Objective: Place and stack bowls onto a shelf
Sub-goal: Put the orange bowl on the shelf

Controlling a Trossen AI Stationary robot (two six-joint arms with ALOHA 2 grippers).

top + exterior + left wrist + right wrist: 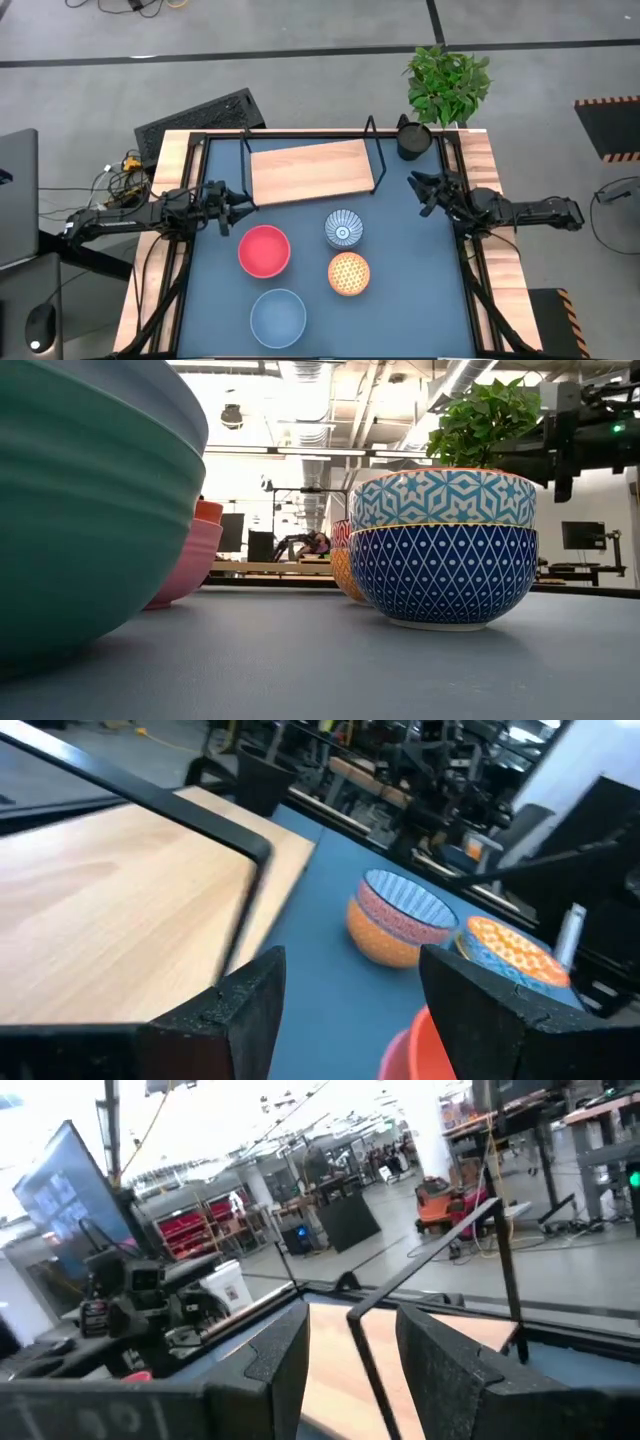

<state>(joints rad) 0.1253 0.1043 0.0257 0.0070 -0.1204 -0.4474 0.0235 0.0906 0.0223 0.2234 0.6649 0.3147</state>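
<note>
- Four stacks of two bowls each stand on the dark blue worktop (400, 300), and none of them is on the shelf (312, 171).
- One stack topped by a red bowl (264, 250) is near the middle of the worktop, toward the left edge.
- One stack topped by a white bowl with blue pattern (343, 229) is just beside the front edge of the shelf.
- One stack topped by an orange dotted bowl (348, 273) stands directly in front of the patterned one, very close to it.
- One stack topped by a pale blue bowl (278, 316) is near the front edge of the worktop.
- One shelf, a light wooden board with a thin black wire frame, lies along the back edge and carries nothing.
- One black cup (413, 140) stands at the back right corner, with one green plant (447, 84) behind it.
- The left pincer (240, 211) hovers at the left edge beside the shelf, its fingers apart and holding nothing.
- The right pincer (420, 192) hovers at the right edge, fingers apart, also holding nothing.
</note>
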